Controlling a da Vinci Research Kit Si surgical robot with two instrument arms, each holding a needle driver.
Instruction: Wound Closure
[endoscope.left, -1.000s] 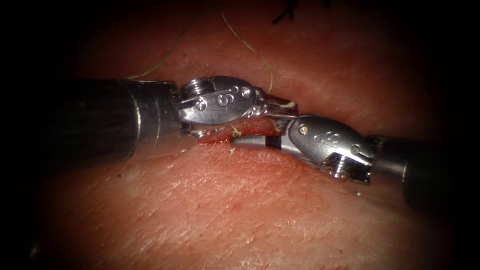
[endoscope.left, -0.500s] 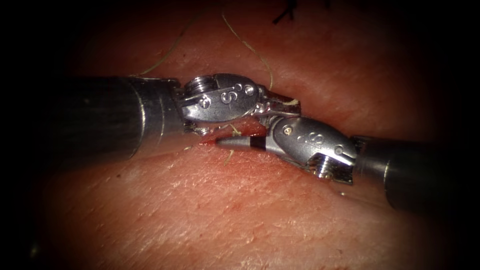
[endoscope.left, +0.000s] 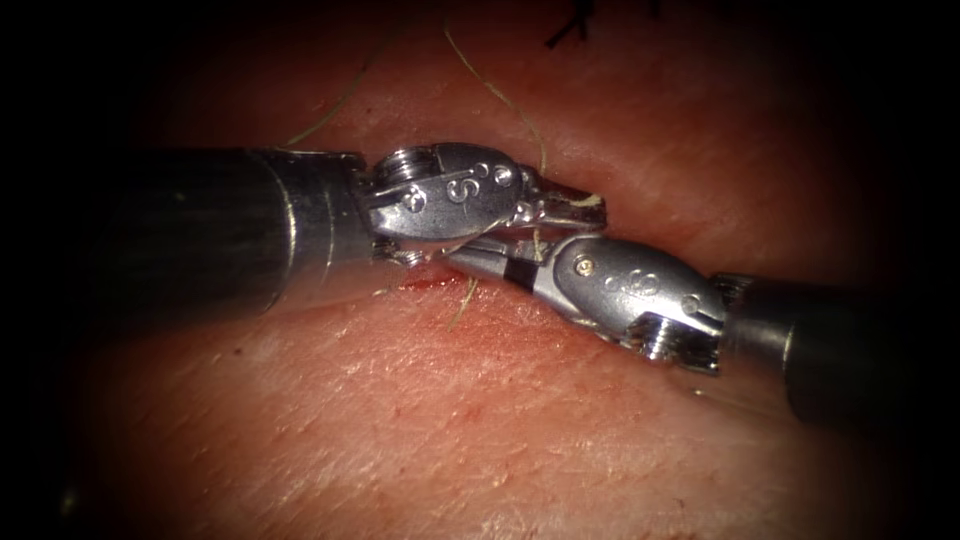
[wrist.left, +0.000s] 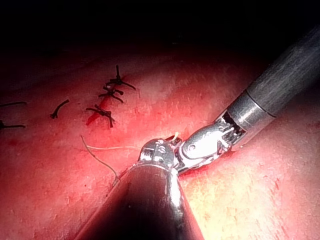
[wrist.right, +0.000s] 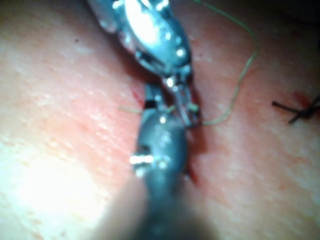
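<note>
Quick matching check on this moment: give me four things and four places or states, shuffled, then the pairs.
1. left tool
2. right tool
3. thread
4. dark stitches

A. tied, well away from both tools
B. jaws shut on the thread's end
C. shut tip pointing left over the cut
D. curves across the tissue

Pairs: 1-B, 2-C, 3-D, 4-A.

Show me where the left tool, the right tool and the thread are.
left tool (endoscope.left: 568, 207), endoscope view, on its jaw tips.
right tool (endoscope.left: 480, 262), endoscope view, on its jaw tips.
thread (endoscope.left: 497, 95), endoscope view, on the pale strand above the tools.
</note>
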